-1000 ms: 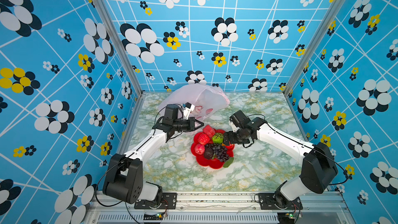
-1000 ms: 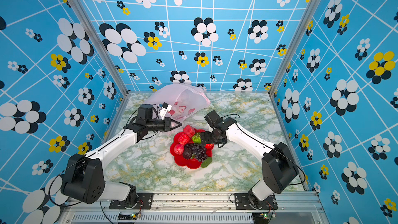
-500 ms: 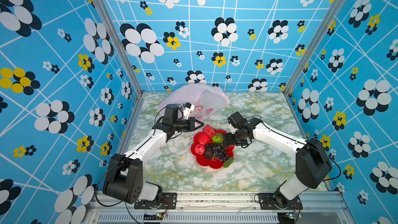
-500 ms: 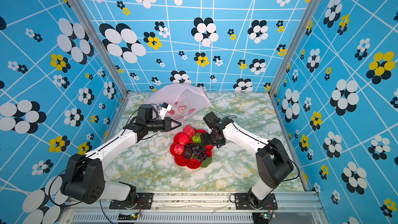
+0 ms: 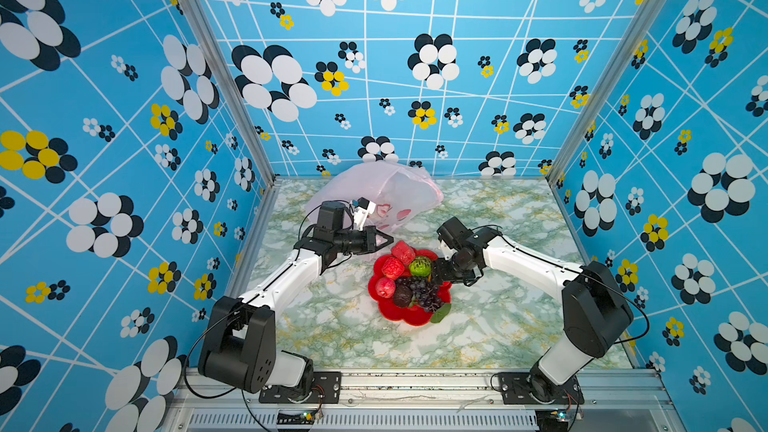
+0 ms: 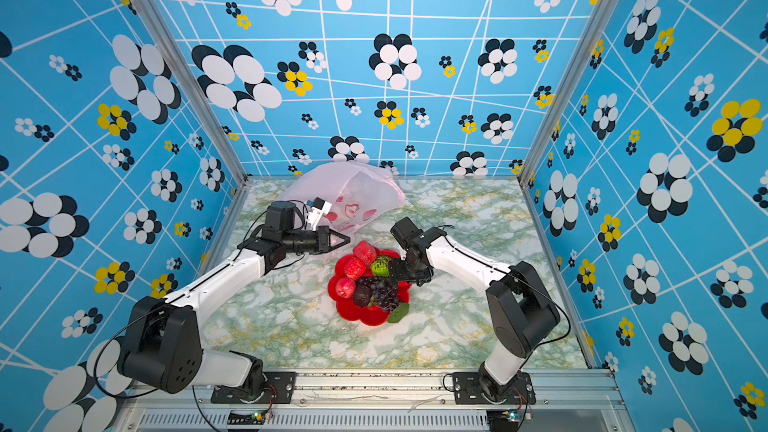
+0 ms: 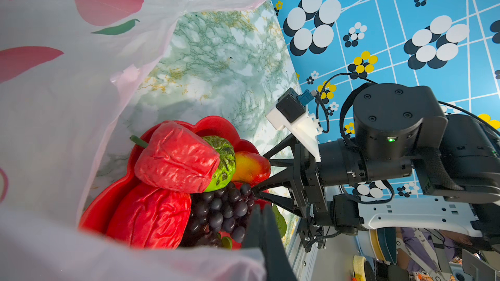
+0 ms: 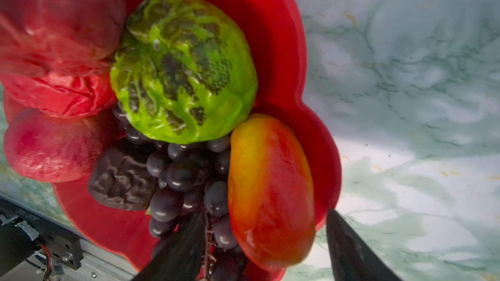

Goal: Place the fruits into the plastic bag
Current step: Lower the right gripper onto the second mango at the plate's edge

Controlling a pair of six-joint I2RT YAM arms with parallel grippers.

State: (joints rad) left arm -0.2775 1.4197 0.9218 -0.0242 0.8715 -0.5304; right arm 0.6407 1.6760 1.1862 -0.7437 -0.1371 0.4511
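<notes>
The fruits lie heaped on a red flower-shaped plate: red apples, a bumpy green fruit, a dark grape bunch, a dark brown fruit and a yellow-orange mango. My right gripper is open and low over the plate's right side. One finger stands on each side of the mango. One finger is against the grapes, the other is apart from the mango. The pale-pink plastic bag lies behind the plate. My left gripper is shut on the bag's edge, just left of the plate.
Blue flowered walls close in the marble table at the back and on both sides. A metal rail with the arm bases runs along the front edge. A green leaf sticks out at the plate's front right.
The right gripper's jaws have narrowed around the mango and the right arm has shifted slightly toward the plate. The left gripper and the bag have not moved.
</notes>
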